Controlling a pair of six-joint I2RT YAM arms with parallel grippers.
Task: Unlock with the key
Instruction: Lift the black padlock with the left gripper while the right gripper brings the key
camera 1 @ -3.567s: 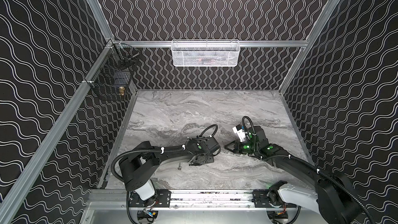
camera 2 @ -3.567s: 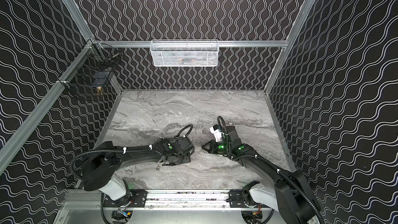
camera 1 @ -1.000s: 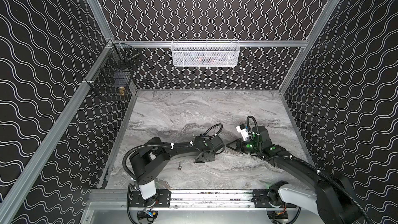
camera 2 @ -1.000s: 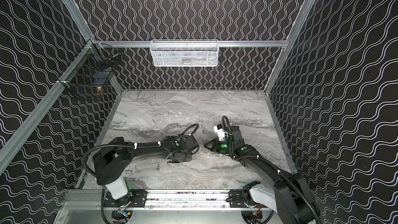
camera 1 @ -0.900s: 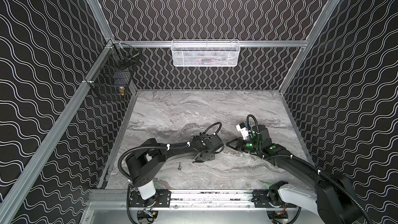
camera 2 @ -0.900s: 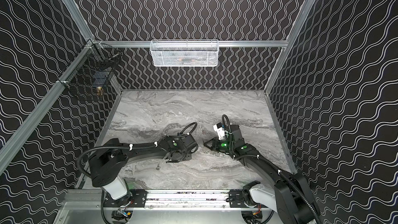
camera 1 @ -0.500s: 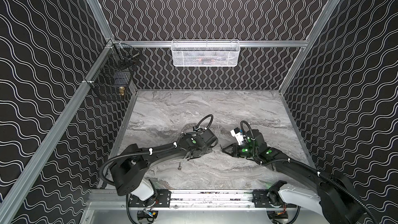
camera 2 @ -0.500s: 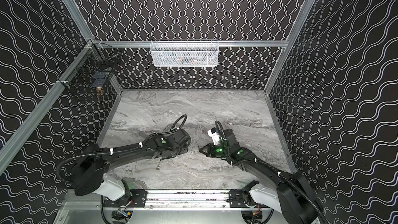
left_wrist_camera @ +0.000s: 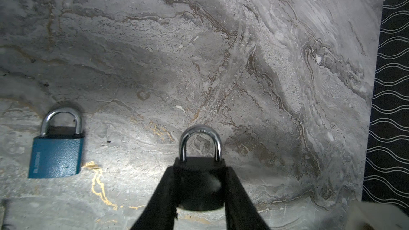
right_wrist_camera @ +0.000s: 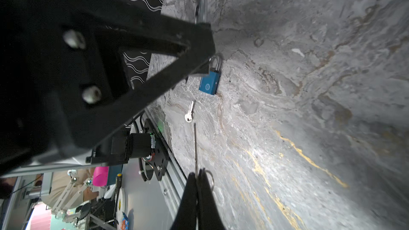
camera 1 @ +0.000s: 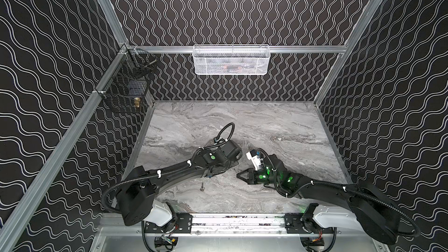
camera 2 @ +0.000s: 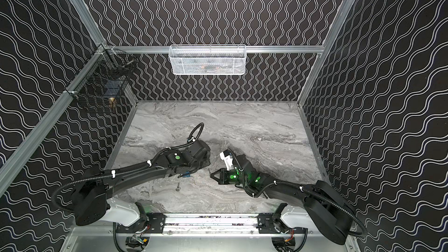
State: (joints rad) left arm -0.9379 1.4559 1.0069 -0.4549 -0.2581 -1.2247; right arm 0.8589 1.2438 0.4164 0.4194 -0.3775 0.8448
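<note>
My left gripper is shut on a black padlock with a silver shackle, gripping the body from both sides and holding it well above the marble table. In the right wrist view that padlock's shackle sticks out past the left fingers. My right gripper is shut on a key, whose thin blade shows edge-on and points toward the left gripper, with its ring beside the fingertips. In both top views the right gripper sits a short way right of the left wrist.
A blue padlock lies flat on the table beside the left gripper. A loose silver key lies nearer the front rail. A white mesh basket hangs on the back wall, a black wire basket on the left wall.
The right gripper has slid left and toward the front, closing on the left gripper. The left arm's elbow has swung out left and its wrist shifted slightly. The left gripper has closed on the padlock; the right grip is unchanged.
</note>
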